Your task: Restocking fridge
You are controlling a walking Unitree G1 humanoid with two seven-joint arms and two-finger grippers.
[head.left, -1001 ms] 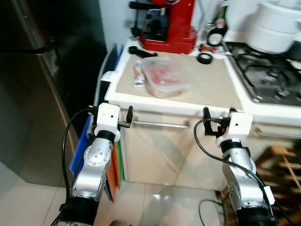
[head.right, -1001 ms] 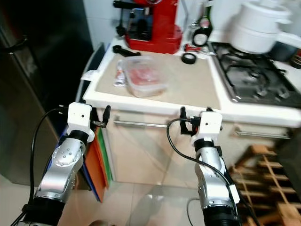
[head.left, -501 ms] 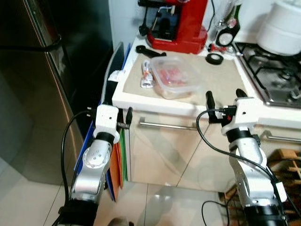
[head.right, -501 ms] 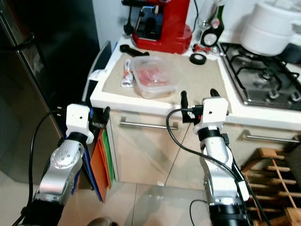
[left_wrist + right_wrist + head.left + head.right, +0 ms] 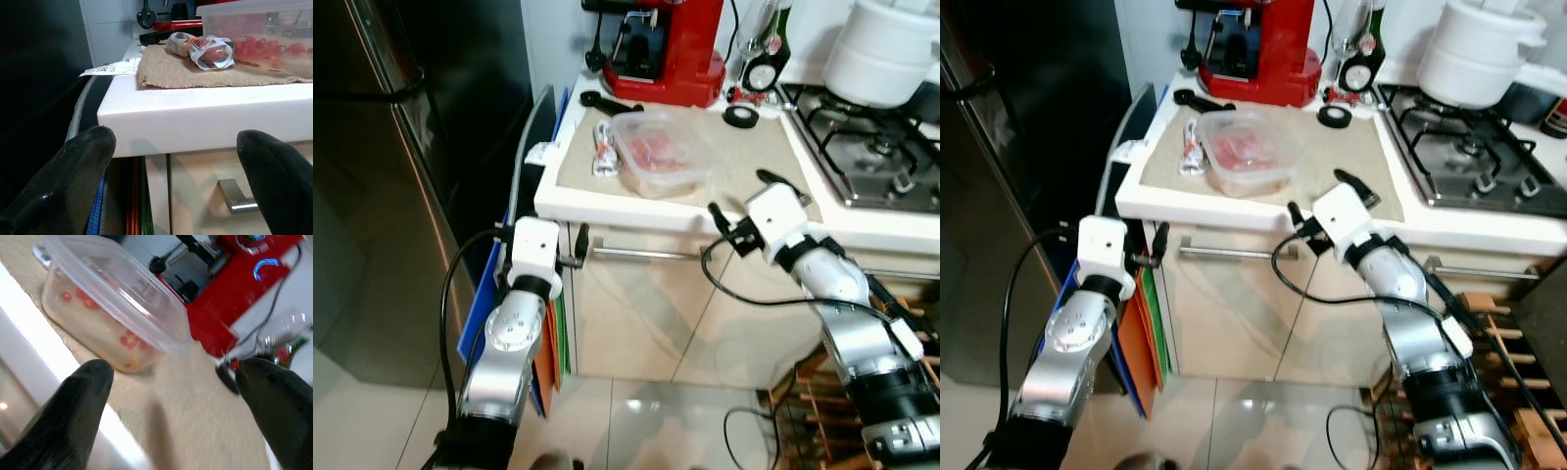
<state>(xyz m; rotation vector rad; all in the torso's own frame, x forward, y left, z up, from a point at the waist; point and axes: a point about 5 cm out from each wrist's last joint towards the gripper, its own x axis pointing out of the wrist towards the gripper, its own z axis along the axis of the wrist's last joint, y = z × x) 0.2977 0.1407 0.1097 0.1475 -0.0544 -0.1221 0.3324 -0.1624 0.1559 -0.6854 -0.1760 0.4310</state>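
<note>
Black jaws of right gripper (image 5: pixel 744 204) wide apart, holding nothing.

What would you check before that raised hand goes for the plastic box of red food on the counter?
1. Right hand open: ok, its fingers are spread apart.
2. Right hand aimed at the plastic box: not ok, mostly bare mat sits between the fingers in the right wrist view.
3. Box lid closed: ok, it looks seated.
4. Room beside the box: not ok, a small wrapped packet lies close on the fridge side.
5. Left hand out of the way: ok, it is low, in front of the counter edge.
6. Fridge door open: not ok, it appears shut.
</note>
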